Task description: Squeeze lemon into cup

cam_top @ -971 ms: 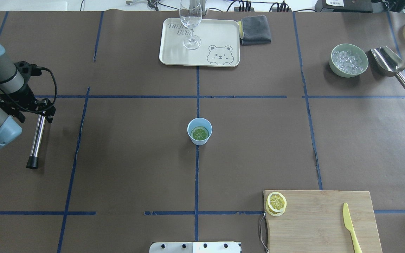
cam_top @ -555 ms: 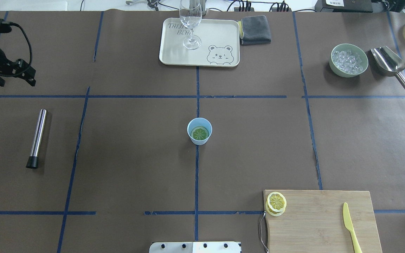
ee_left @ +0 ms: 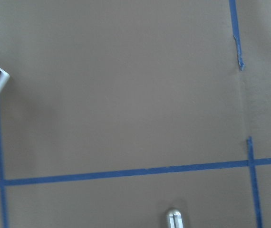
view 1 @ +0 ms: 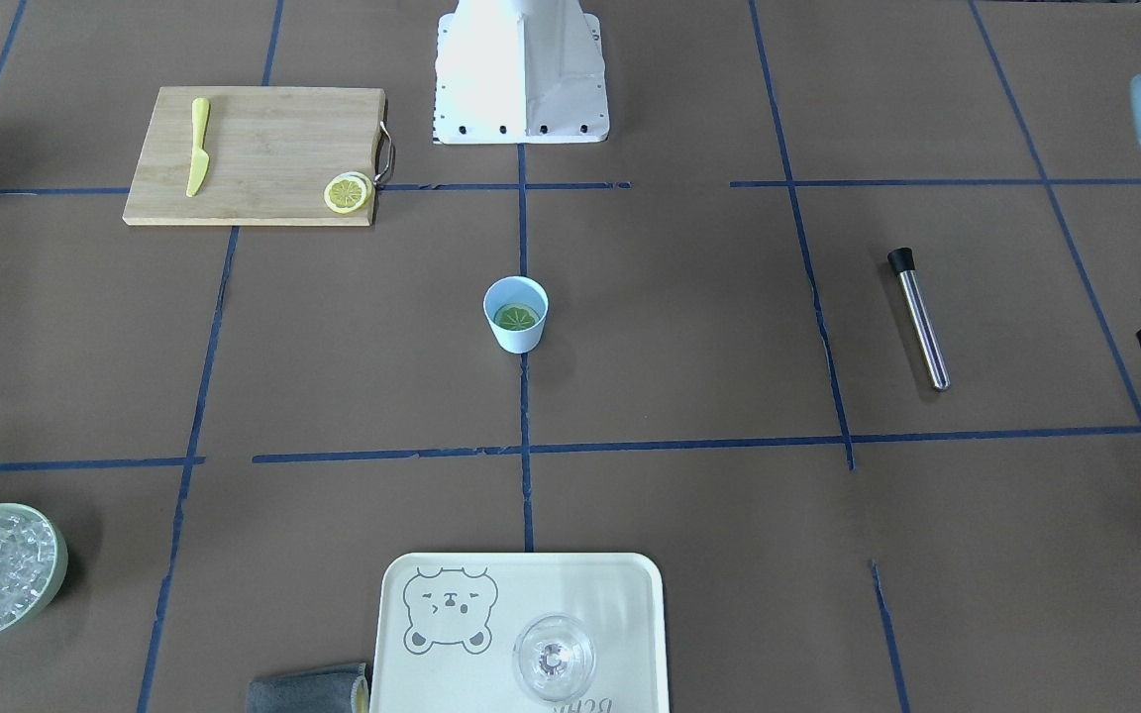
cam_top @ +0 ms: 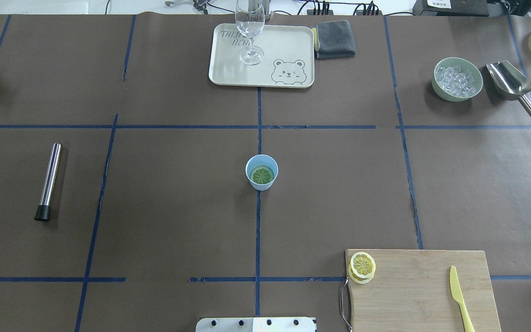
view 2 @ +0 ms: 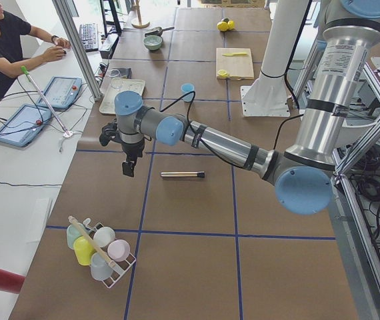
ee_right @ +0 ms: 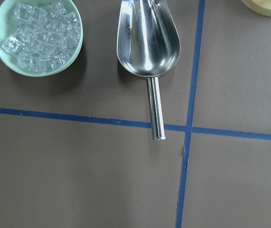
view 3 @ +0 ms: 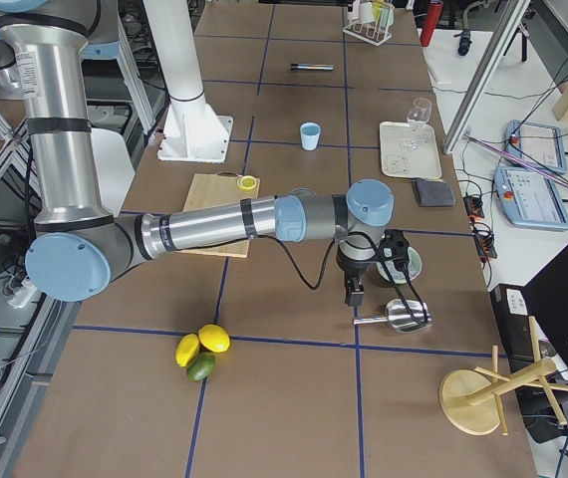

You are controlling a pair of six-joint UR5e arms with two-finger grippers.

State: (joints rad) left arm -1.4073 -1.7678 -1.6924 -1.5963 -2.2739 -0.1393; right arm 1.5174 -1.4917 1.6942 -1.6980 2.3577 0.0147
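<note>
Nearest our base, the board [cam_top: 422, 290] lies on the right arm's side. The knife [cam_top: 460, 299] rests along its outer part, and the spare slices [cam_top: 362, 266] are stacked at the corner closest to the middle, which we take to be for a short reach toward the cup.

Further out, the cup [cam_top: 262, 187] stands upright on a tape line, within reach of either arm. The lemon [cam_top: 262, 175] lies flat in its bottom (greenish in the cup's shade). Bare surface rings the cup on every side, so an approach from above or from either flank should meet nothing.

Level with the cup and well off to the left, the rod [cam_top: 49, 180] lies on its side, with nothing touching it. Farther out, the left arm [view 2: 223, 143] hangs over bare surface beyond the rod, near the left edge. We cannot tell how its jaws stand.

At the far side, the tray [cam_top: 288, 41] carries the glass [cam_top: 250, 27]. The right arm [view 3: 224, 221] hovers over the scoop [ee_right: 148, 38] beside the bowl [ee_right: 36, 73] of ice, and its jaws are open. We judge both arms clear of the cup, with the lemon already delivered.
</note>
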